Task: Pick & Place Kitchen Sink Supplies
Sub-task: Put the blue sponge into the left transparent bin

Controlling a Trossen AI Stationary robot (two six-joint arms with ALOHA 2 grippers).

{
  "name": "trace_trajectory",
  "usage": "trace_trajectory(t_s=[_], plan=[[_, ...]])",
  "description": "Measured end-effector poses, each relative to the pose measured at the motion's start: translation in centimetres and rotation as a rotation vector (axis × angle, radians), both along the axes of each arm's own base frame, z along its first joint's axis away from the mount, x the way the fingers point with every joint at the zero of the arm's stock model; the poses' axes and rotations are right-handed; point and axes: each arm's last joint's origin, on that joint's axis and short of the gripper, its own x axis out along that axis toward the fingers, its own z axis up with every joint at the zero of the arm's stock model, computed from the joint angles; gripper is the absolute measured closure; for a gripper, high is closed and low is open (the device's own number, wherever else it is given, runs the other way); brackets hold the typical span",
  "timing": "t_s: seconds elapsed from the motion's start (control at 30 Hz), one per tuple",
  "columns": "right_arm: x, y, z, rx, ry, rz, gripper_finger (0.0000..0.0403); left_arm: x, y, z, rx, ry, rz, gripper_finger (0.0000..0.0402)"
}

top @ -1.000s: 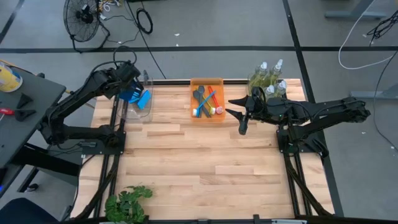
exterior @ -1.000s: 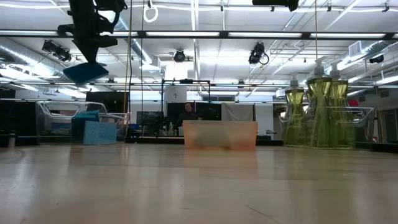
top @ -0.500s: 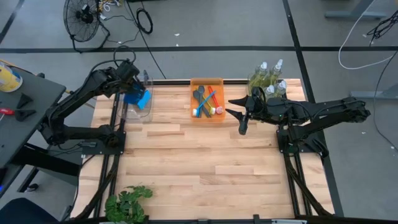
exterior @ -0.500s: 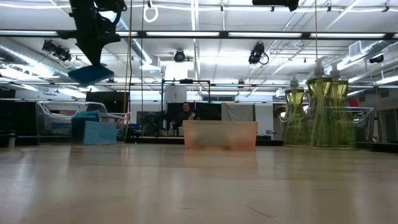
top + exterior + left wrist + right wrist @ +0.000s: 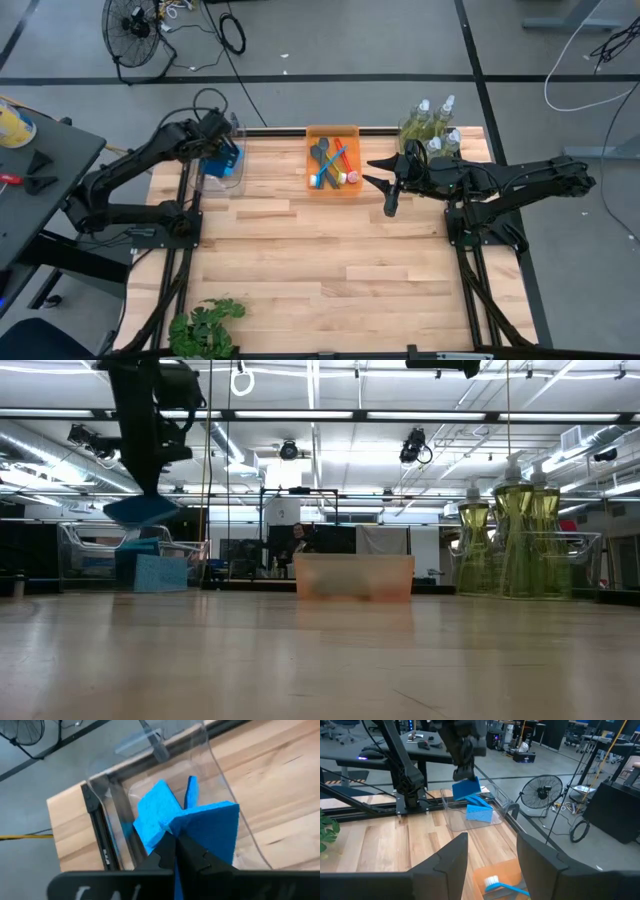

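Above the clear bin (image 5: pixel 226 170), left hand (image 5: pixel 217 150) grips a sponge (image 5: pixel 210 827).

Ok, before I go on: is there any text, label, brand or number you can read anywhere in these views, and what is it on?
None can be read.
Pump bottles: no label shows.
Left gripper, shut on the blue sponge above the clear bin: pale marks on the bar along the wrist picture's lower edge, too blurred to read.
Orange tray and right gripper: no markings visible.
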Motion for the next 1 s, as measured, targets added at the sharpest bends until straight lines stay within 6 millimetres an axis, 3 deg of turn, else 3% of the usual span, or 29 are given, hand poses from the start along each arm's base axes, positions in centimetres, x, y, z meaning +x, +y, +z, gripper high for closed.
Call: trace_trajectory(t_s=[0.2,0.47,0.7,1.0], plan=[[0.0,0.0,0.0,0.0,0.0,0.0,0.0232,-0.2,-0.1,-2.9,-0.009,0.057,0.023,0.0399],[0.0,0.0,0.0,-0.002,0.0,-0.009,0.0232,-0.4,-0.2,-4.0,-0.016,0.091,0.021,0.0382],[-0.1,-0.2,0.0,-0.015,-0.001,-0.059,0.0232,-0.4,-0.2,-4.0,-0.026,0.111,-0.027,0.0331],[-0.1,-0.2,0.0,-0.015,-0.001,-0.059,0.0232,-0.3,-0.2,-4.0,-0.017,0.085,0.005,0.0219]])
